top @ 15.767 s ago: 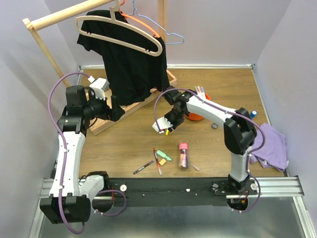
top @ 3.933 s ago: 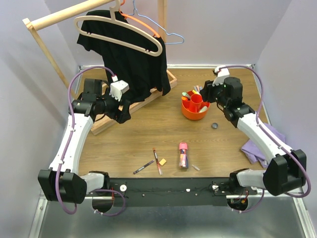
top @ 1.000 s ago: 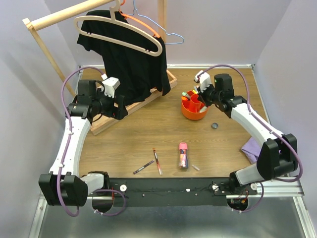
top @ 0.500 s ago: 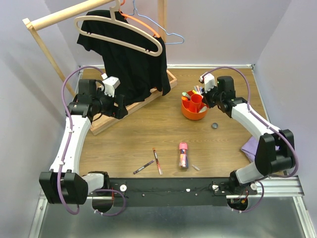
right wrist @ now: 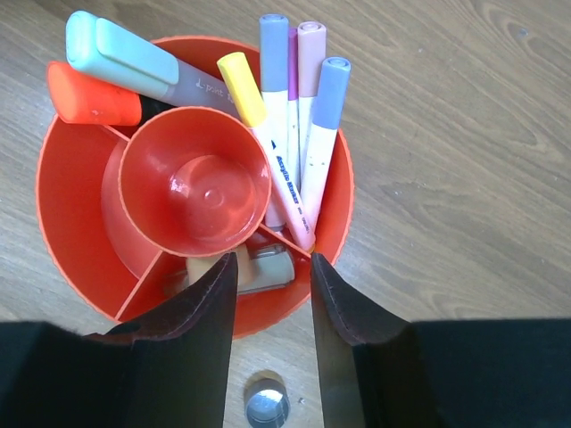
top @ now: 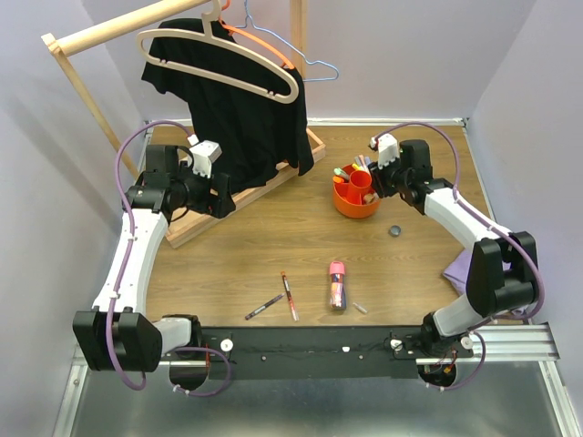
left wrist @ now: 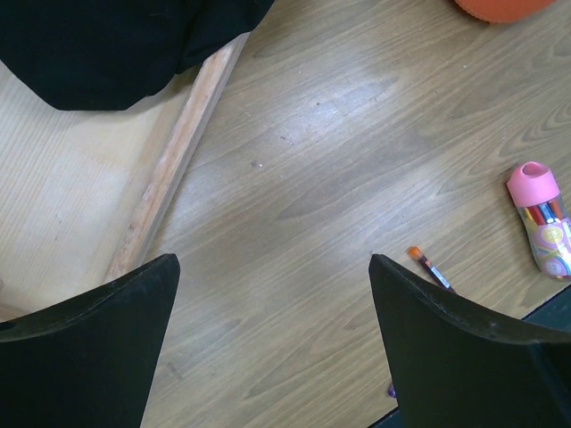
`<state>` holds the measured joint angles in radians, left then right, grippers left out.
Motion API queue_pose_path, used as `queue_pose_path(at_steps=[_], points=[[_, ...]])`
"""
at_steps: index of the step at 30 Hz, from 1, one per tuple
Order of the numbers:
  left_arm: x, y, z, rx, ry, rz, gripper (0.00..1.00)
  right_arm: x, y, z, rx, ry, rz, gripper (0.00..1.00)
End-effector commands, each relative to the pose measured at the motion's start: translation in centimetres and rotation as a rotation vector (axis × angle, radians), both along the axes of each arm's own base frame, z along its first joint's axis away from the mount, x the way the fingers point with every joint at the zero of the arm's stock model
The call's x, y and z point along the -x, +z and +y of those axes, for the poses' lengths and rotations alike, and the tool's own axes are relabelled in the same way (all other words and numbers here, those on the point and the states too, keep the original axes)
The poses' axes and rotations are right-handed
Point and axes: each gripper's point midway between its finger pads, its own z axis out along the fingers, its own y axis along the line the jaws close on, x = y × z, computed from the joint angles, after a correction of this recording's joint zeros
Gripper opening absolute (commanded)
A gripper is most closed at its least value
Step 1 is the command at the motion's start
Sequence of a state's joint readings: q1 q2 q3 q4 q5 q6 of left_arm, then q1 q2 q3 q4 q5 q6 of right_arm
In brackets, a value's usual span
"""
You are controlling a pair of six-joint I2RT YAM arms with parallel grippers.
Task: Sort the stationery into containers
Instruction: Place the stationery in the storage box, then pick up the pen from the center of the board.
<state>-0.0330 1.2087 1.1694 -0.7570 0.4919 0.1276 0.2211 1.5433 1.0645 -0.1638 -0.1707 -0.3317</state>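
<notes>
The orange organiser stands at the back right of the table. In the right wrist view the organiser holds mint and orange highlighters, plus a yellow-capped marker among blue and pink pens. My right gripper hangs open just above its near compartment, where a pale stubby item lies below the jaws. Two pens and a pink tube lie near the front edge. My left gripper is open and empty above bare wood, far from them.
A small dark round cap sits right of the organiser. The wooden rack base and a black shirt on a hanger fill the back left. A purple cloth lies at the right edge.
My right gripper has moved across to above the organiser, and its jaws now stand apart. The left arm has moved only slightly.
</notes>
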Motion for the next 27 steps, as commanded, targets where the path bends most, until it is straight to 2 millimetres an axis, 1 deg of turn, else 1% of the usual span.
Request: queue_pose_path(at_steps=[1, 4, 5, 7, 8, 9, 10, 11, 12, 13, 14, 17, 18, 20, 21, 23, 24, 25, 27], points=[[-0.4, 1.0, -0.4, 0.009, -0.025, -0.031, 0.96, 0.3, -0.4, -0.4, -0.012, -0.038, 0.024, 0.45], [-0.3, 1.0, -0.5, 0.012, -0.035, -0.031, 0.96, 0.4, 0.5, -0.4, -0.025, -0.048, 0.019, 0.45], [-0.3, 1.2, -0.6, 0.011, -0.042, -0.033, 0.96, 0.6, 1.3, -0.2, -0.031, -0.033, 0.01, 0.45], [0.5, 1.0, -0.8, -0.011, -0.082, -0.02, 0.96, 1.2, 2.1, 0.0, -0.037, -0.008, 0.016, 0.45], [0.8, 0.8, -0.8, -0.029, -0.099, -0.016, 0.96, 1.8, 2.7, 0.5, -0.042, 0.038, 0.012, 0.45], [1.9, 0.3, -1.3, -0.054, -0.14, 0.01, 0.96, 3.0, 2.9, 0.8, -0.045, 0.075, 0.029, 0.45], [2.4, 0.1, -1.4, -0.077, -0.17, 0.011, 0.96, 3.9, 3.0, 1.3, -0.054, 0.127, 0.041, 0.45], [2.9, -0.6, -1.2, -0.136, -0.212, 0.001, 0.96, 5.3, 3.2, 2.7, -0.072, 0.257, 0.048, 0.45], [3.6, -1.1, -1.6, -0.164, -0.251, 0.006, 0.96, 7.2, 2.9, 3.0, -0.074, 0.317, 0.095, 0.45], [4.1, -1.3, -1.5, -0.186, -0.265, 0.0, 0.97, 8.3, 2.7, 3.4, -0.076, 0.369, 0.112, 0.45], [4.5, -2.1, -1.4, -0.211, -0.296, 0.0, 0.97, 9.2, 2.6, 3.9, -0.092, 0.417, 0.125, 0.46], [5.6, -3.0, -1.6, -0.223, -0.343, 0.03, 0.96, 10.5, 1.8, 3.7, -0.102, 0.412, 0.183, 0.46], [6.0, -3.3, -1.7, -0.225, -0.359, 0.039, 0.96, 11.3, 1.3, 3.7, -0.097, 0.428, 0.219, 0.46], [6.3, -3.9, -1.7, -0.231, -0.371, 0.054, 0.96, 12.0, 1.3, 3.9, -0.103, 0.462, 0.234, 0.46], [6.5, -4.0, -1.7, -0.234, -0.375, 0.058, 0.96, 12.7, 1.1, 3.9, -0.09, 0.502, 0.24, 0.46], [6.6, -4.4, -1.4, -0.256, -0.377, 0.068, 0.96, 14.0, 1.9, 4.6, -0.106, 0.598, 0.213, 0.46], [6.5, -4.5, -1.2, -0.264, -0.372, 0.068, 0.96, 14.7, 2.3, 4.7, -0.067, 0.688, 0.164, 0.46], [6.4, -4.6, -1.0, -0.28, -0.365, 0.066, 0.96, 15.3, 2.5, 5.4, -0.054, 0.749, 0.131, 0.46], [6.4, -4.8, -0.9, -0.285, -0.366, 0.064, 0.96, 15.4, 3.3, 6.4, 0.013, 0.857, 0.026, 0.46]])
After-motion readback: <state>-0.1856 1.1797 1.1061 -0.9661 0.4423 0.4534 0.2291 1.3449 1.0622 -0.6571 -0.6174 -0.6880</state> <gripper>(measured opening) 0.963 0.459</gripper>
